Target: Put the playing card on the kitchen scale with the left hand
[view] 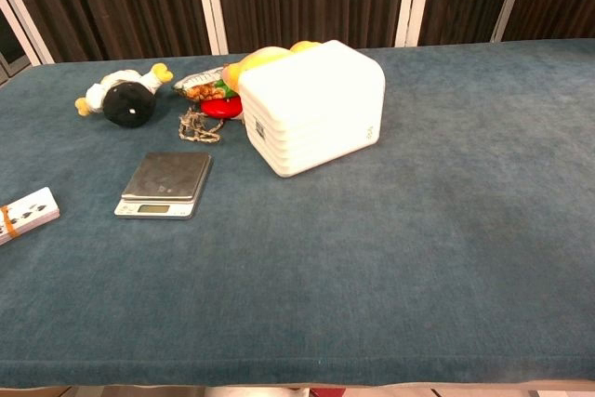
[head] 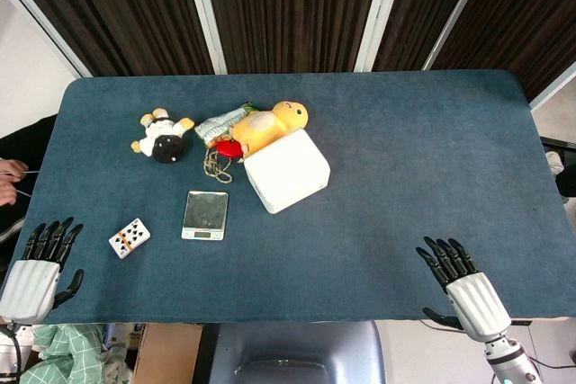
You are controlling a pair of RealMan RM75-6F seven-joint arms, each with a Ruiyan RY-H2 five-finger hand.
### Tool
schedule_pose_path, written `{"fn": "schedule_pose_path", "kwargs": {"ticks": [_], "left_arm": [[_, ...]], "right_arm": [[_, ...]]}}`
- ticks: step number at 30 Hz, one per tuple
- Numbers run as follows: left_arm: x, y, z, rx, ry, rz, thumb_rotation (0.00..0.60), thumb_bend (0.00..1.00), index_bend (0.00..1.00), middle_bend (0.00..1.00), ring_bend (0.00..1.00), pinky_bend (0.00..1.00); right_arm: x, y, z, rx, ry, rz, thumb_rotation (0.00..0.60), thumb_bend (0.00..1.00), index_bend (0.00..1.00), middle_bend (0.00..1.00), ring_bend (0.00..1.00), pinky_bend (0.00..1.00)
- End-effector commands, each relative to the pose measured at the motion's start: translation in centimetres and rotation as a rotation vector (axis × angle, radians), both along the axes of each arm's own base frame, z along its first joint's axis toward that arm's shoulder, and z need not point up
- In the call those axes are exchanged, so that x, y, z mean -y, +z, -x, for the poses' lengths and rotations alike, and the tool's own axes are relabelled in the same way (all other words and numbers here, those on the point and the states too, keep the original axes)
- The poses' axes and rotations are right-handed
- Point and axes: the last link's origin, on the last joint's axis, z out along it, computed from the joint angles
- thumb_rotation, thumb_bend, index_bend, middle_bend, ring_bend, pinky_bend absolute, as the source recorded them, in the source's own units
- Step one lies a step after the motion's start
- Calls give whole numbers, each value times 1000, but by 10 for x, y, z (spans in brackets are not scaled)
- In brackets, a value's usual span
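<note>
A playing card deck (head: 129, 237) lies face up on the blue table, left of the kitchen scale (head: 205, 215); in the chest view the deck (view: 26, 212) sits at the left edge and the scale (view: 165, 184) to its right. My left hand (head: 40, 265) hovers at the table's near left corner, fingers spread, holding nothing, a short way left of the deck. Over the near right edge, my right hand (head: 463, 287) is open and holds nothing. Neither hand shows in the chest view.
A white boxy device (head: 286, 170) stands right of the scale. Behind it lie a yellow plush (head: 270, 123), a red item (head: 229, 147), a snack packet (head: 219, 125), a beaded chain (head: 214, 165) and a black-and-white plush (head: 163, 137). A person's hand (head: 9, 179) shows at far left.
</note>
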Motion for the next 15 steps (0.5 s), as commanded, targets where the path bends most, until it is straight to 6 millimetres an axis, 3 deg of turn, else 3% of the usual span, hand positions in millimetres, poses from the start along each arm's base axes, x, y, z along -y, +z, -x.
{"fn": "schedule_pose_path", "kwargs": {"ticks": [1, 8, 10, 15], "left_arm": [[1, -3, -2, 7, -18, 3, 600, 406, 53, 0, 0, 0], [-8, -41, -5, 131, -49, 99, 600, 417, 198, 0, 0, 0], [-16, -54, -7, 105, -62, 109, 600, 448, 254, 0, 0, 0], [-37, -90, -18, 118, -36, 174, 600, 551, 287, 0, 0, 0]], "right_arm": [[-1, 1, 0, 6, -4, -3, 600, 110, 0, 0, 0, 0], [-2, 3, -1, 39, -10, -23, 600, 110, 0, 0, 0, 0], [-2, 3, -1, 44, -10, -26, 600, 110, 0, 0, 0, 0], [-1, -1, -2, 51, -9, -48, 600, 110, 0, 0, 0, 0]]}}
